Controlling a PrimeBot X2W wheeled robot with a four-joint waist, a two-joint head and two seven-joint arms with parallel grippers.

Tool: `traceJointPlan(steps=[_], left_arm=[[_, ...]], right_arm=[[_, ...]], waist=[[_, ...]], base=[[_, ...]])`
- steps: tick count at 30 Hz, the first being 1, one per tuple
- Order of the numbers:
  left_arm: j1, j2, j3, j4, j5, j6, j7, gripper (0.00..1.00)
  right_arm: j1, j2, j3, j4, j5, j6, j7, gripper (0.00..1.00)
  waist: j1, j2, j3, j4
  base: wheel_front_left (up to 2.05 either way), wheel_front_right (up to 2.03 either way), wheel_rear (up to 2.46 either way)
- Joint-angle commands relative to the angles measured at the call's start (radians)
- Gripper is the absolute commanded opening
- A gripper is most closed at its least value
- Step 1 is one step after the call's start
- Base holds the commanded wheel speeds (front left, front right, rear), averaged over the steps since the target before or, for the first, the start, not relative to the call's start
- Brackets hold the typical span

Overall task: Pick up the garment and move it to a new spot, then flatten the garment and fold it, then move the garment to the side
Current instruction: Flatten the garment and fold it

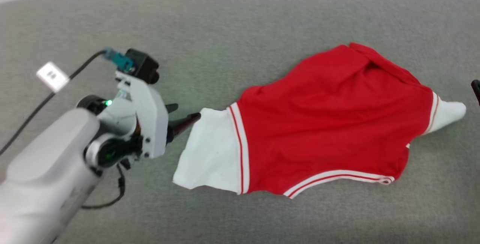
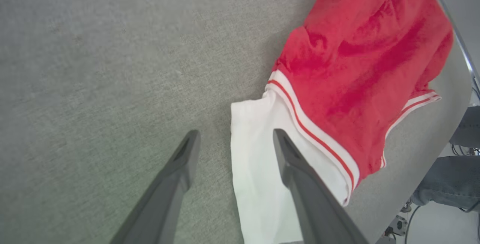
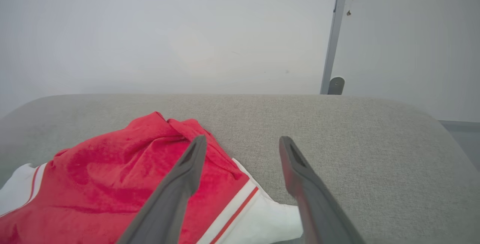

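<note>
The garment (image 1: 330, 124) lies rumpled on the grey cloth-covered table (image 1: 225, 30), its red body in the middle, one white sleeve spread flat toward the robot's left and the other bunched to a point at the right. The left jaws stand spread and empty, their dark fingers (image 2: 300, 184) at the flat sleeve's edge, one over white cloth and one over bare table. The right jaws are spread too, holding nothing, fingers (image 3: 182, 184) above the garment's right end
</note>
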Motion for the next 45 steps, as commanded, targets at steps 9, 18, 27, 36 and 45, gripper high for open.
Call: traceJointPlan(steps=[9,18,27,36,45], left_arm=[[-0.063,-0.105,-0.052,0.25,-0.062,-0.05,0.078,1.0],[-0.096,-0.106,-0.067,0.265,-0.091,-0.057,0.021,0.0],[-0.204,-0.002,-0.023,0.387,-0.001,-0.049,-0.146,0.0],[-0.227,-0.017,-0.015,0.551,0.052,0.011,-0.253,0.0],[-0.246,-0.089,-0.031,0.641,0.09,-0.013,-0.376,1.0]], right_arm=[[0.13,0.091,-0.21,-0.07,-0.127,-0.001,0.059,1.0],[0.233,0.207,-0.409,-0.176,-0.261,-0.001,0.182,1.0],[0.303,0.321,-0.54,-0.286,-0.361,-0.001,0.308,1.0],[0.321,0.361,-0.556,-0.347,-0.4,-0.001,0.41,1.0],[0.226,0.308,-0.381,-0.354,-0.425,-0.001,0.541,1.0]], waist=[[0.0,-0.0001,0.069,-0.096],[0.0,-0.0001,0.066,-0.096],[0.0,-0.0001,0.052,-0.075],[0.0,-0.0001,0.06,-0.064],[0.0,-0.0001,0.075,-0.027]], base=[[0.0,0.0,0.0],[0.0,0.0,0.0],[0.0,0.0,0.0],[0.0,0.0,0.0],[0.0,0.0,0.0]])
